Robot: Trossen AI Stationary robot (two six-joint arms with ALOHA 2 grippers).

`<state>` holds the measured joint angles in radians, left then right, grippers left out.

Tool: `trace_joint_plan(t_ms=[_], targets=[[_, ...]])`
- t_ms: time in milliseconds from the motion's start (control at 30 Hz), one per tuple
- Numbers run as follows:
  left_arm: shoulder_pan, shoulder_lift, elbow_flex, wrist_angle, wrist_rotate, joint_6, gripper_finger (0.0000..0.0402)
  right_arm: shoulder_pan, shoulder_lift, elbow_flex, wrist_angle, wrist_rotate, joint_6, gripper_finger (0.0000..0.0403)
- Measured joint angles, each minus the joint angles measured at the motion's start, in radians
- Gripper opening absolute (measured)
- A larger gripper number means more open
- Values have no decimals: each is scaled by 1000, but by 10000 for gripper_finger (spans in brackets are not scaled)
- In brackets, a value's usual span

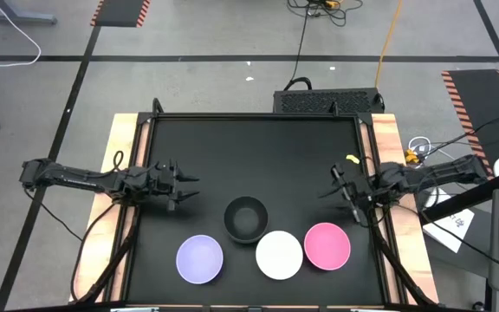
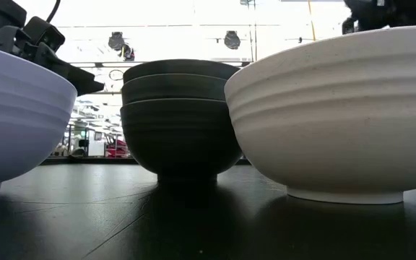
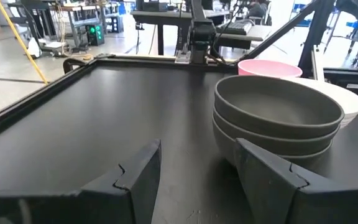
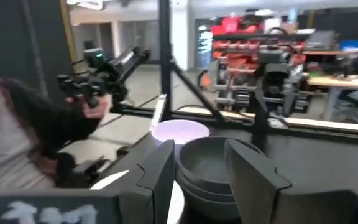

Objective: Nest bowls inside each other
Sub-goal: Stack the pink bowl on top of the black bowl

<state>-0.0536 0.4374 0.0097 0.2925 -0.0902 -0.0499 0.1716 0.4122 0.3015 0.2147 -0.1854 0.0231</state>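
A: Left gripper?
B: Spread, empty, near the black stack. Right gripper spread, empty, behind the pink bowl.
A: Bowls?
B: Three black nested mid-surface; purple bowl, white bowl, pink loose in front.
A: Step?
B: Likely between picks; next, grasp a coloured rim.

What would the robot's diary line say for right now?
black bowls: three nested | lavender bowl, white bowl, pink bowl: loose | left claw: open, empty | right claw: open, empty

No legible text anywhere.
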Motion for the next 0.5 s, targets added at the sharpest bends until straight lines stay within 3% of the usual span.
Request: trace_joint_plan(t_ms=[233, 400, 500], targets=[[0, 0, 0, -7, 3, 2, 207, 47, 5, 211, -323, 87, -19, 135], [0, 0, 0, -7, 3, 7, 207, 71, 38, 334, -617, 206, 96, 135], [0, 0, 0, -6, 3, 14, 207, 88, 68, 366, -685, 212, 176, 135]])
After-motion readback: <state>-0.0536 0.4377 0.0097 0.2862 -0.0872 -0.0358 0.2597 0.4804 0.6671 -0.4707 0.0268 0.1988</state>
